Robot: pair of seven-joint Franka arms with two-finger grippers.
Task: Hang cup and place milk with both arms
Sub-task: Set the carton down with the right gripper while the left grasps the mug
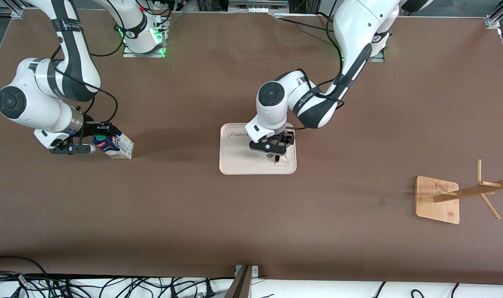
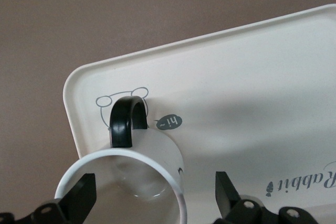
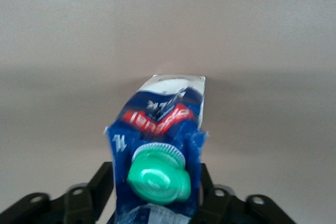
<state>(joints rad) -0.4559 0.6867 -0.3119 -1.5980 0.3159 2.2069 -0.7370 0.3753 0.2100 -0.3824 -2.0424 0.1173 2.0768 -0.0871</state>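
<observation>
Two arms, two grippers, one cup, one milk carton, one cream tray and one wooden rack show on the brown worktop [image 1: 251,231]. The left gripper [image 1: 276,151] sits low over the tray [image 1: 235,159] in the middle of the front view. Its jaws are spread wide and grasp nothing. In the left wrist view the cup [image 2: 160,153] stands on the tray [image 2: 247,77] at the bottom of the frame, black handle toward the tray's printed corner. One finger of the left gripper [image 2: 152,184] appears inside the rim and the other outside the wall. The cup's lower rim is cut off by the frame edge, and in the front view the gripper hides the cup almost wholly. The milk [image 1: 118,145] stands upright on the worktop at the right arm's end, at mid-height of the front view, with the right gripper [image 1: 99,140] around its top. In the right wrist view the milk [image 3: 157,121] fills the lower centre, green cap toward the camera, inside the right gripper [image 3: 155,184]. Whether that gripper is clenched on the carton or released cannot be told. The rack [image 1: 437,203] stands at the right edge of the front view, its pegs partly cut off by the frame.
</observation>
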